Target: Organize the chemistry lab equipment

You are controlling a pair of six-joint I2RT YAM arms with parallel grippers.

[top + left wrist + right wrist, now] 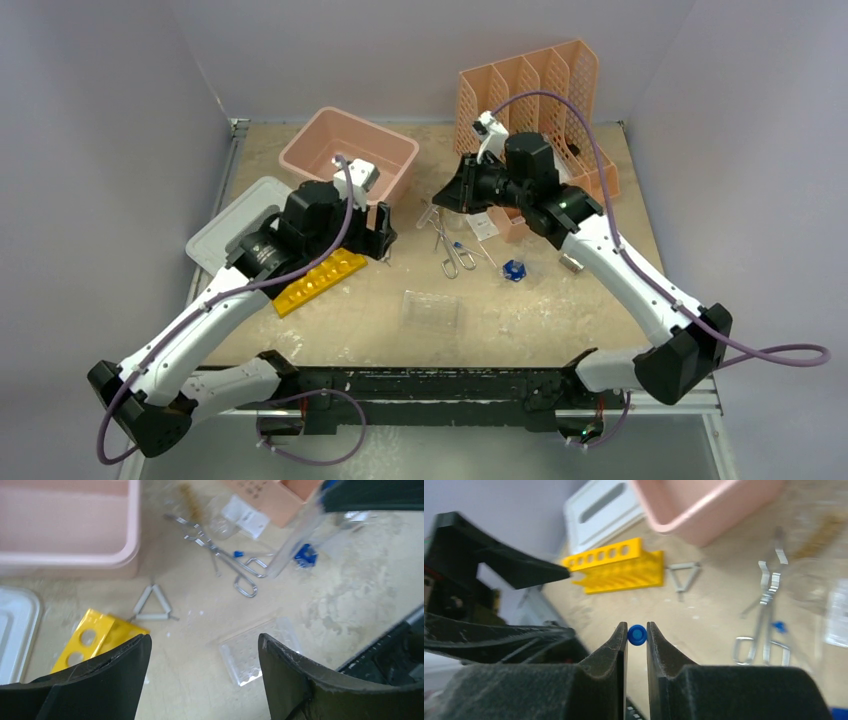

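The work surface is a scuffed wooden table (600,310) enclosed by plain grey walls, with a pink tub (340,140) at the far edge.

1. Right gripper (637,626): its fingers are pressed onto a small blue-capped vial (637,635), pinched right at the tips. I read this as a secure pinch with the vial clear of the table.
2. Left gripper (204,639): its jaws are spread wide with nothing between them. It hangs above the table between the yellow test-tube rack (320,282) and the clear plastic tray (432,310).
3. Other equipment: the metal tongs (455,255) lie flat near the table's middle. The wire triangle (152,605) lies just beside the rack's far end.

Controlling relation: I judge the rack to be the vial's destination. It lies to the left of the right gripper, across the table's middle, and the left arm is the nearer one to it. The rack's long axis runs diagonally, from near-left to far-right, with its row of holes along that line. I would therefore carry the vial leftward and line it up over one hole. The left gripper is close to the rack's far end and may obstruct that approach.
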